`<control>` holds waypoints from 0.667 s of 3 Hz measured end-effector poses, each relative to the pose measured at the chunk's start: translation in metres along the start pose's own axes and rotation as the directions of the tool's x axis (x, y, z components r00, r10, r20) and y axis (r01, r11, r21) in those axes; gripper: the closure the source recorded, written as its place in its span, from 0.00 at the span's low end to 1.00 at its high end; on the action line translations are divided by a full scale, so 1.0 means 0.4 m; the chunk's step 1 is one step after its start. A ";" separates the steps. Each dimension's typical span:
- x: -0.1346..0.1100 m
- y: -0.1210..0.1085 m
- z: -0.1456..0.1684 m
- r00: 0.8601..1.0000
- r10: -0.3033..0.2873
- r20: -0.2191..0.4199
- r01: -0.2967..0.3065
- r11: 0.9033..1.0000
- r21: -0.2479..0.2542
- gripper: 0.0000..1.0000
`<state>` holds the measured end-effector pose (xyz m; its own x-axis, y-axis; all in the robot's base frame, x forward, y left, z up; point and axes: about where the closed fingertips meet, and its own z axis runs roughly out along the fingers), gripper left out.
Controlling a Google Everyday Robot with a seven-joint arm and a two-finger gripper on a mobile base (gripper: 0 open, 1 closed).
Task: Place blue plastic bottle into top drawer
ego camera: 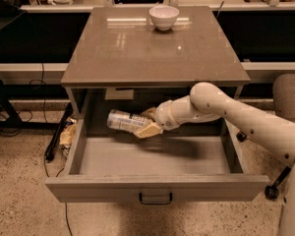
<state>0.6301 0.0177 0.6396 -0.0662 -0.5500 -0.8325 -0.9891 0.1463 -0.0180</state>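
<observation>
The blue plastic bottle (124,121) lies on its side in the air over the back left part of the open top drawer (157,187). My gripper (148,124) reaches in from the right and is opening at the bottle's right end. The bottle hangs above the drawer floor, close under the table top. The drawer is pulled fully out, with its dark handle (156,198) at the front centre.
A white bowl (163,17) stands at the back of the grey-brown table top (152,48). A rolling chair (287,102) is at the right. Cables and a crumpled wrapper (66,134) lie on the floor at the left.
</observation>
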 end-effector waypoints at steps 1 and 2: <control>0.006 0.008 -0.029 1.000 0.004 0.001 -0.004 1.000 0.022 0.04; 0.035 0.027 -0.126 0.999 0.041 0.006 -0.041 0.995 0.095 0.00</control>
<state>0.6119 -0.0297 0.6557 -0.1059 -0.5383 -0.8360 -0.9685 0.2464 -0.0360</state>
